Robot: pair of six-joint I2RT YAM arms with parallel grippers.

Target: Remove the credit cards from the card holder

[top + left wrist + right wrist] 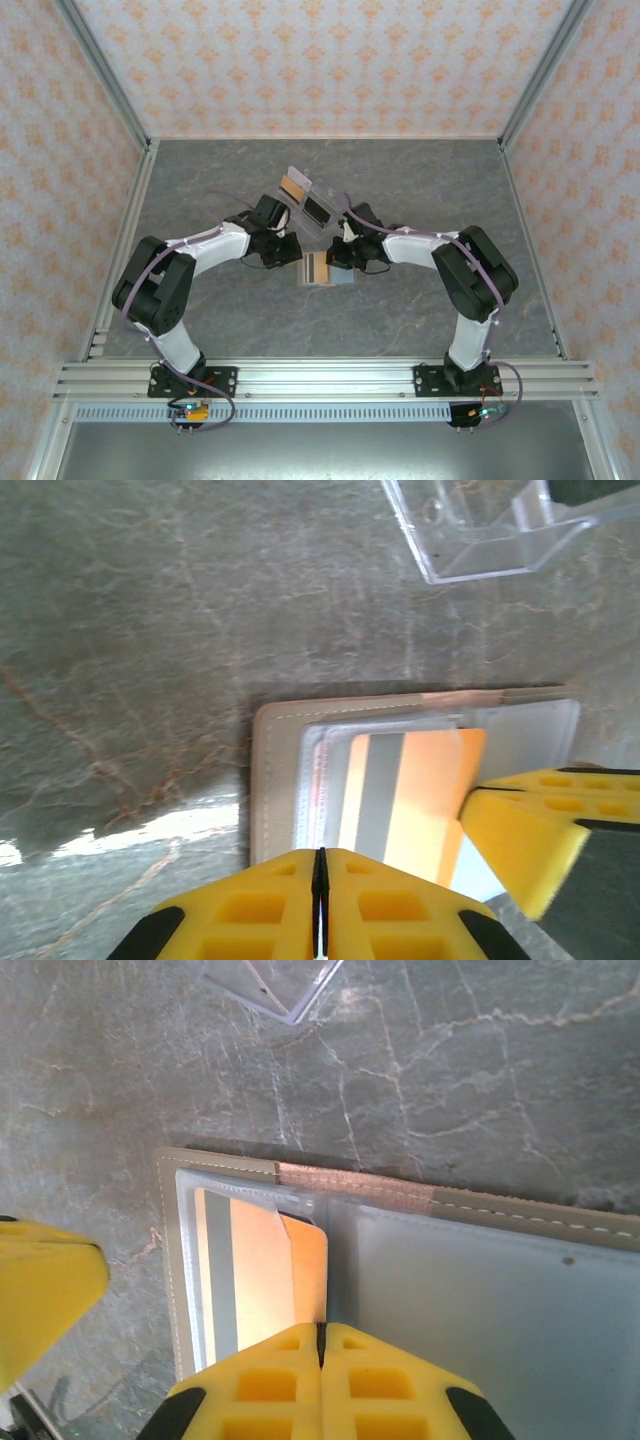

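Observation:
The card holder [318, 270] is a beige fold-open wallet [275, 780] with clear sleeves, lying open on the table between both arms. One orange credit card [265, 1270] with a grey stripe sits in the left sleeve, its right edge bare where the sleeve film is lifted. My right gripper [321, 1328] is shut, tips down on that bare card edge. My left gripper [320, 855] is shut too, tips in the air just left of the wallet. I cannot tell whether the right one pinches anything. The right sleeve [500, 1300] looks pale grey-blue.
A clear plastic slotted stand [306, 199] stands just behind the wallet, showing a tan-orange rectangle [293, 187] and a black one [318, 210]; its corner [480, 540] is close ahead of the left gripper. Patterned walls enclose the grey marbled table [220, 200].

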